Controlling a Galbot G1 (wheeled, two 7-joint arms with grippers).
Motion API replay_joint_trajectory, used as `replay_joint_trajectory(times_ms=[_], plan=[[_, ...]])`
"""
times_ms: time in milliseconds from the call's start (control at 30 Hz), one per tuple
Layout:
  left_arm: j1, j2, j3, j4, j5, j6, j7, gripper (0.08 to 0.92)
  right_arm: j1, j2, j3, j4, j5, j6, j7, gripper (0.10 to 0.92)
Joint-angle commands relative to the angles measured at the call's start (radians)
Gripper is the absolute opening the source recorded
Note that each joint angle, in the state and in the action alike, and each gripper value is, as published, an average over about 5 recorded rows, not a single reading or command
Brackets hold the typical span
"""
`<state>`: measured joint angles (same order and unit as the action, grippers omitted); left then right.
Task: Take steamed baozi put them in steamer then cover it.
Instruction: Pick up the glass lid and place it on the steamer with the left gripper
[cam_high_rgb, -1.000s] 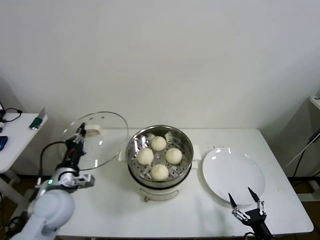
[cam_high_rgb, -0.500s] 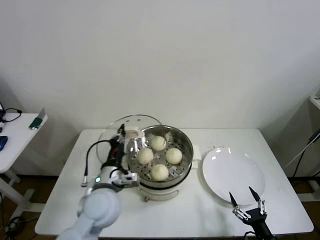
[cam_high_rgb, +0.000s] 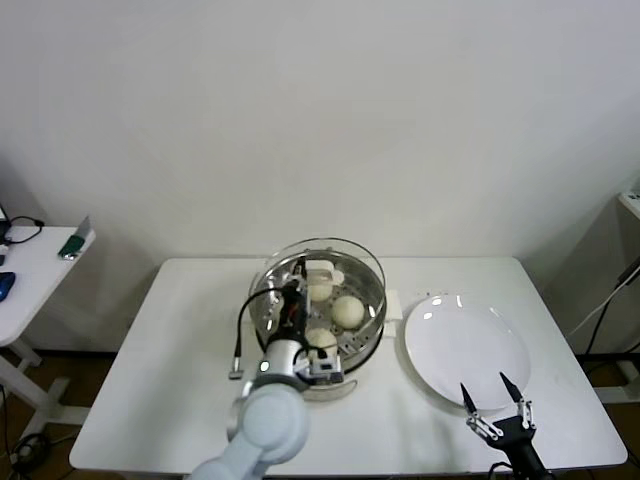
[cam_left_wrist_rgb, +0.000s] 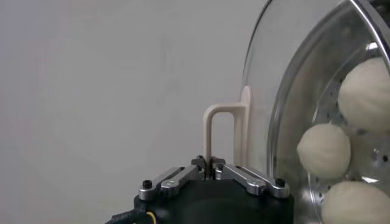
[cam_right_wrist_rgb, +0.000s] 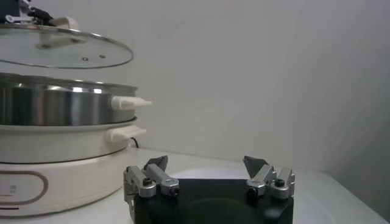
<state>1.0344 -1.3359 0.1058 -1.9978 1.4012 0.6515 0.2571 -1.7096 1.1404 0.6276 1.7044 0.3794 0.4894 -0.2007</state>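
Note:
The steamer (cam_high_rgb: 372, 300) stands mid-table on its cream-white pot base (cam_right_wrist_rgb: 61, 164), with the steamed baozi (cam_high_rgb: 346, 311) inside. My left gripper (cam_high_rgb: 297, 290) is shut on the cream-white bar handle (cam_left_wrist_rgb: 222, 131) of the glass cover (cam_high_rgb: 350, 252). It holds the cover level, just above the steamer rim (cam_right_wrist_rgb: 55, 82) and roughly centred over it. Three baozi (cam_left_wrist_rgb: 324, 151) show through the glass in the left wrist view. My right gripper (cam_high_rgb: 493, 393) is open and empty near the table's front right edge; it also shows in the right wrist view (cam_right_wrist_rgb: 206, 163).
An empty flat white plate (cam_high_rgb: 465, 345) lies to the right of the steamer, just behind my right gripper. A small side table (cam_high_rgb: 40, 260) with small items stands at the far left. A white wall runs behind the table.
My left gripper has carried the cover rightward, from the table's left side to over the steamer. The right arm has not moved.

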Motion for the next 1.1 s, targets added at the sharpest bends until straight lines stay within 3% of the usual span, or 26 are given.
replay_joint_trajectory(times_ms=[33, 333, 1100], plan=[[-0.002, -0.081, 0.058, 0.068, 0.064, 0.011, -0.047, 0.14, 0.004, 0.002, 0.0, -0.002, 0.002, 0.006, 0.001, 0.823], [0.011, -0.073, 0.032, 0.12, 0.061, -0.011, -0.11, 0.14, 0.003, 0.003, 0.0, -0.005, 0.003, 0.014, 0.002, 0.823], [0.022, -0.051, 0.006, 0.158, 0.08, -0.025, -0.118, 0.14, -0.005, 0.01, 0.0, -0.001, 0.005, 0.03, 0.001, 0.823]])
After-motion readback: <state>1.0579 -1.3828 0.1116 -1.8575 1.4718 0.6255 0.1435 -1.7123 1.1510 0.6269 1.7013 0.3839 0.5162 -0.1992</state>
